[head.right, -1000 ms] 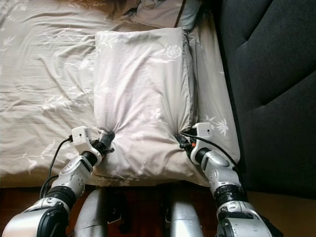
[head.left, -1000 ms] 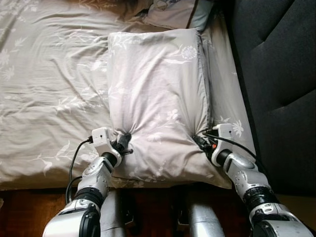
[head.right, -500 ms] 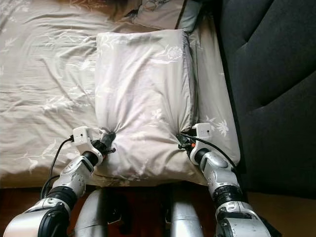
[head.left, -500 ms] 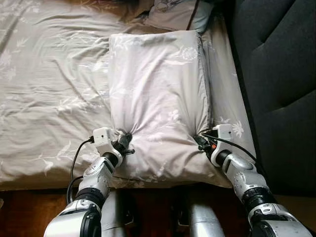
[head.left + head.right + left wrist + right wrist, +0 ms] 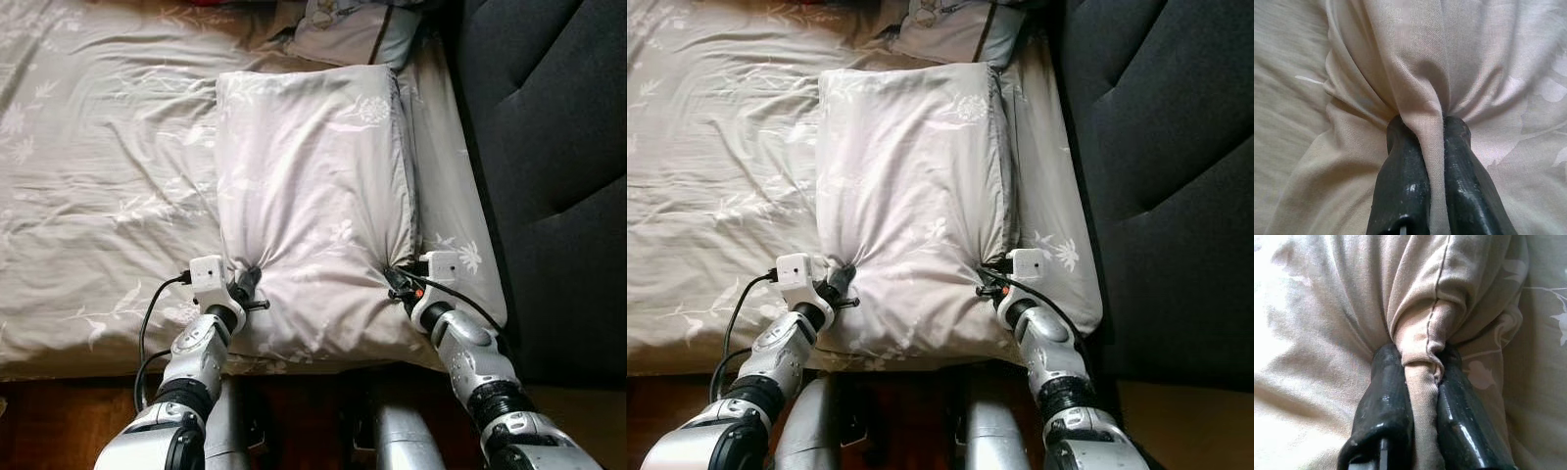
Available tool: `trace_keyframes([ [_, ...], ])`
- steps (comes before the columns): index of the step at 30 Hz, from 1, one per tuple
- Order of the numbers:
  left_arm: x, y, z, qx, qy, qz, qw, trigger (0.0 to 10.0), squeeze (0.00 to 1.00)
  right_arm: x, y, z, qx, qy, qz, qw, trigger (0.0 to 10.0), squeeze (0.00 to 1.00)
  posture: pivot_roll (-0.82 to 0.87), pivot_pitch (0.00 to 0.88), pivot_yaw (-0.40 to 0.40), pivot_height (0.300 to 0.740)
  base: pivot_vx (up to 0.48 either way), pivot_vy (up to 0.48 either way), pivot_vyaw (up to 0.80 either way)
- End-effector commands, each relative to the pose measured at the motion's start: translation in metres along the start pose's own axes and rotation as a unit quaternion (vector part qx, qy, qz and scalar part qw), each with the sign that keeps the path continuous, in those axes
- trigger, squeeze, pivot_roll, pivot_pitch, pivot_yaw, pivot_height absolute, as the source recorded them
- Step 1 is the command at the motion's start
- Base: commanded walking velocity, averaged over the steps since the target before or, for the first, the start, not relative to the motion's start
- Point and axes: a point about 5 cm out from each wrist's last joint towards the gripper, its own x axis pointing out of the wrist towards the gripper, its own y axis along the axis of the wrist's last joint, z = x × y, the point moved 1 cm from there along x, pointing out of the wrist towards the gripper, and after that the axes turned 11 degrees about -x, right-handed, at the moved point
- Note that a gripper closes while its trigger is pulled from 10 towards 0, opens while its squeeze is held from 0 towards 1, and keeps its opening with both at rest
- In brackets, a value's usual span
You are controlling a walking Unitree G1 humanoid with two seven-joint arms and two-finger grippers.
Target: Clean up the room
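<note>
Left gripper [image 5: 1431, 128] pinches a pillow [image 5: 313, 196] fold near its left corner; right gripper [image 5: 1420, 364] clamps the right seam. Fingertips buried in fabric. Pillow lies on the bed [image 5: 88, 176], long axis pointing away, beside the dark headboard [image 5: 558, 127].

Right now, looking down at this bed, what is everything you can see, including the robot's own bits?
pillow: one, pale grey-beige with a white floral print, lying on the bed beside the headboard, its left and right sides pinched at one spot each.
second pillow: one, partly in view, pale with a dark edge, beyond the first.
bed sheet: one, beige floral, wrinkled, covering the bed.
headboard: one, dark padded, along the robot's right.
floor: dark wood, at the bed's near edge.
left hand: one, black fingers shut on a pillow fold.
right hand: one, black fingers shut on a pillow seam.
</note>
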Motion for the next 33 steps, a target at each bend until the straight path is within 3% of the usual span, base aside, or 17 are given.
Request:
trace_keyframes([
  [1, -0.014, -0.034, -0.012, -0.002, 0.027, -0.061, 0.998, 10.0, 0.00, -0.010, -0.041, -0.007, 0.028, 0.004, -0.068, 0.997, 10.0, 0.00, -0.17, 0.323, -0.053, 0.652, 0.000, 0.000, 0.00],
  [7, -0.009, -0.021, -0.016, 0.000, 0.055, -0.041, 0.998, 10.0, 0.00, -0.009, -0.036, 0.002, 0.034, -0.027, -0.059, 0.997, 10.0, 0.00, -0.17, 0.283, -0.048, 0.692, 0.000, 0.000, 0.00],
  [15, -0.005, -0.012, -0.014, 0.003, 0.058, -0.027, 0.998, 10.0, 0.00, -0.009, -0.036, -0.001, 0.033, -0.027, -0.054, 0.998, 10.0, 0.00, -0.15, 0.233, -0.047, 0.740, 0.000, 0.000, 0.00],
  [27, -0.008, -0.015, -0.018, 0.005, 0.062, -0.022, 0.998, 10.0, 0.00, -0.010, -0.039, -0.003, 0.017, -0.032, -0.049, 0.998, 10.0, 0.00, -0.15, 0.158, -0.055, 0.740, 0.000, 0.000, 0.00],
  [33, -0.013, -0.016, -0.025, 0.009, 0.064, -0.019, 0.998, 10.0, 0.00, -0.013, -0.036, 0.005, 0.023, -0.062, -0.028, 0.997, 10.0, 0.00, -0.15, 0.105, -0.061, 0.740, 0.000, 0.000, 0.00],
])
